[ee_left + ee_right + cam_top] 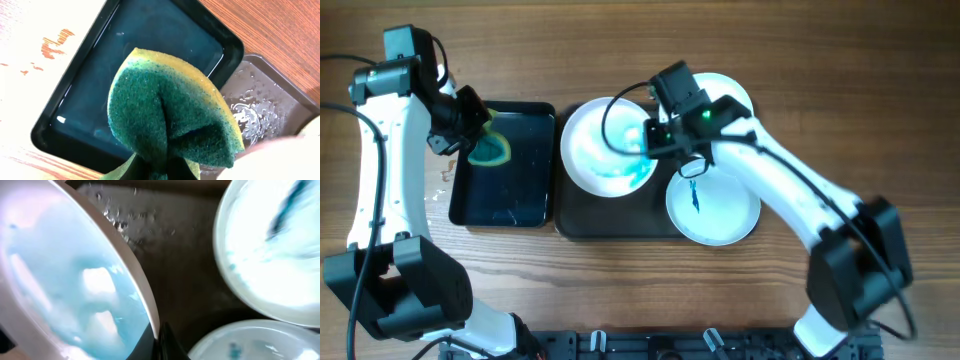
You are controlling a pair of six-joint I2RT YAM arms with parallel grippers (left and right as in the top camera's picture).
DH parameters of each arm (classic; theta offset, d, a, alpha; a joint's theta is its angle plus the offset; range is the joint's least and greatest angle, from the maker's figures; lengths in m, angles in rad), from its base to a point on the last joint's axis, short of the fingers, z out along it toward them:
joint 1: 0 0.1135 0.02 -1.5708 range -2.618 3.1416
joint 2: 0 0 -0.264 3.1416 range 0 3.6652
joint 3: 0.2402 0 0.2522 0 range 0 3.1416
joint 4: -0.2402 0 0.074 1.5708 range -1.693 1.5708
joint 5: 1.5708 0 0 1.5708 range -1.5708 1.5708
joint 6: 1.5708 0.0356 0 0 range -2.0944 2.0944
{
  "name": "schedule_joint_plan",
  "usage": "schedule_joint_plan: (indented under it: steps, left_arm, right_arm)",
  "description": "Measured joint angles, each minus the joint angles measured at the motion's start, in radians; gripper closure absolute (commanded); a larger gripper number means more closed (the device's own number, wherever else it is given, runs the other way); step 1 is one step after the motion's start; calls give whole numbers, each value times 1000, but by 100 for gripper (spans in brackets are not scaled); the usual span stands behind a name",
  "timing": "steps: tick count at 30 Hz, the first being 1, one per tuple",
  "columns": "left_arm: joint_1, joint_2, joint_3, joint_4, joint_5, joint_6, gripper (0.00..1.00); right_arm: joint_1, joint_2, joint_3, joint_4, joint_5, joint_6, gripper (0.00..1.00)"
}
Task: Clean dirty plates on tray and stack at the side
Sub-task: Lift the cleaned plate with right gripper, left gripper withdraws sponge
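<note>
at centre frame the right gripper (650,140) pinches the rim of a blue-smeared plate (592,150) over the tray (615,218), while at left the left gripper (472,135) clamps a sponge (492,149) above the black tray (515,185); a steady hold and full wipes should serve.

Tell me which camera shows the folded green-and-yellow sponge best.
Left wrist: the folded green-and-yellow sponge fills the frame, texture sharp. Overhead shows it small, at the left gripper. Right wrist does not show it.
</note>
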Motion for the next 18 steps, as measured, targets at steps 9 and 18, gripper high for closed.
schedule_joint_plan:
  steps: [9,18]
  left_arm:
    - [0,0,0,0,0,0,96]
    - [0,0,0,0,-1,0,96]
  right_arm:
    - [196,-32,0,-36,468,-42,96]
    - [344,-32,0,-33,867,-132,96]
